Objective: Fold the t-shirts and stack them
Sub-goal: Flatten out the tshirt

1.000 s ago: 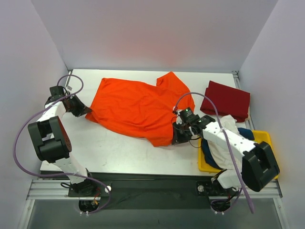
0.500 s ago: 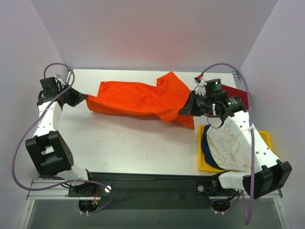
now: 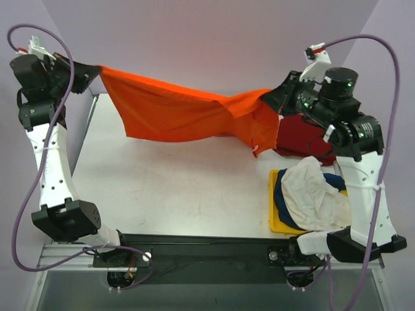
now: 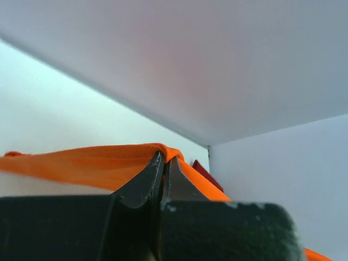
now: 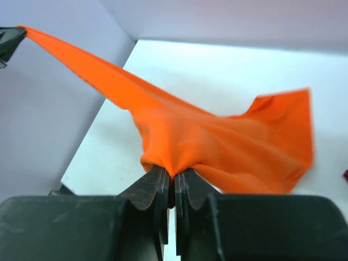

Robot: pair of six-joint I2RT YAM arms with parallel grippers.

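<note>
Three pale walls (image 3: 207,39) around white table (image 3: 181,188); orange t-shirt (image 3: 175,110) stretched above.

Four t-shirts: one orange t-shirt (image 3: 181,113), one dark red t-shirt (image 3: 301,139), one white t-shirt (image 3: 314,191), one navy t-shirt (image 3: 281,196). One yellow bin (image 3: 275,225). Two pincers: left pincer (image 3: 96,67), right pincer (image 3: 272,98).

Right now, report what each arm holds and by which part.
Both hold the orange t-shirt, stretched in the air between them: the left jaws pinch its left corner, the right jaws a bunched fold at its right end.

T-shirt (image 3: 172,113) spans left claw (image 3: 94,69) to right claw (image 3: 270,100), above table (image 3: 175,191).
</note>
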